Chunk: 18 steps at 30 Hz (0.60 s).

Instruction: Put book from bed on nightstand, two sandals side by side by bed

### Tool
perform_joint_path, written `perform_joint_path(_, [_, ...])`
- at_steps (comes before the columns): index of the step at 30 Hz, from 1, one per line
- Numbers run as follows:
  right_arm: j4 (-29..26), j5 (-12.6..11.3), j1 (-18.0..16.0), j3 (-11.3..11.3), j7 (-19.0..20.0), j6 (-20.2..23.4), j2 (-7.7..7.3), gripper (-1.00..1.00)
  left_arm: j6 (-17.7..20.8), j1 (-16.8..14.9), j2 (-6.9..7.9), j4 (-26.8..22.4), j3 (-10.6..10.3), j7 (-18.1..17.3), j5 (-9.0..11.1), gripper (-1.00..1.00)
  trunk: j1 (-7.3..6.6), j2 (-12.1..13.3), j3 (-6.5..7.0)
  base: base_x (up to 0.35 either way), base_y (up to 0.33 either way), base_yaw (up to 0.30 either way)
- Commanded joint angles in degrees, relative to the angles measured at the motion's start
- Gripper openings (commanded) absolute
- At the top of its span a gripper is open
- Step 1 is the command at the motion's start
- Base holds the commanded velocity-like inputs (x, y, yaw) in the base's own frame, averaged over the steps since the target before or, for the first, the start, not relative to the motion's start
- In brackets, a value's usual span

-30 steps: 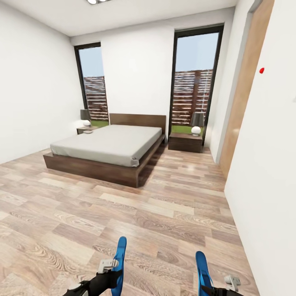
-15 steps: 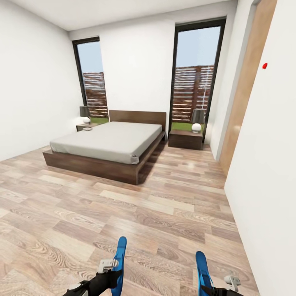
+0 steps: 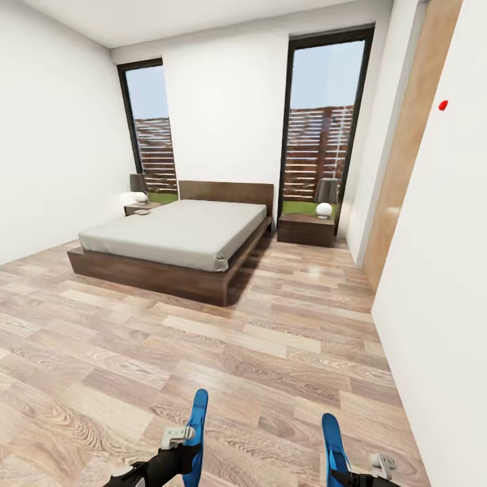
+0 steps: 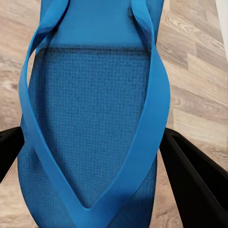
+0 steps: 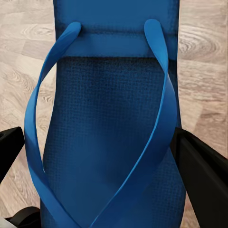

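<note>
With each tool pinching one blue sandal across its sole, the left tool [image 4: 90, 152] grips the left sandal [image 3: 197, 426] and the right tool [image 5: 95, 156] the right sandal [image 3: 333, 439], both well above the floor [image 3: 203, 352]. They look light, flexible and easily bent, so mid-sole holds suit. Farther off stands the bed [image 3: 176, 237], flanked by a nightstand [image 3: 306, 230].

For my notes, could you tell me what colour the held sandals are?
Bright blue, best seen in the left wrist view: sandal.
</note>
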Motion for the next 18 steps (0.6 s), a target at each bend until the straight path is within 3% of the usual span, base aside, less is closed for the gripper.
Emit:
perform_joint_path(1, [0.05, 0.13, -0.04, -0.29, 0.22, -0.09, 0.00, -1.00, 0.02, -0.05, -0.01, 0.08, 0.35, -0.39, 0.18, -1.00, 0.02, -0.02, -0.06, 0.310, -0.056, 0.000])
perform_joint_path(9, [0.05, 0.13, -0.04, -0.29, 0.24, -0.09, -0.01, -1.00, 0.02, -0.05, 0.03, 0.08, 0.38, -0.42, 0.20, -1.00, 0.02, -0.02, -0.06, 0.317, -0.063, -0.037])
perform_joint_path(18, [0.05, 0.13, -0.04, -0.29, 0.40, -0.09, 0.00, -1.00, -0.07, -0.05, 0.08, 0.08, 0.45, -0.53, 0.28, -1.00, 0.02, -0.02, -0.06, 0.099, -0.004, -0.265])
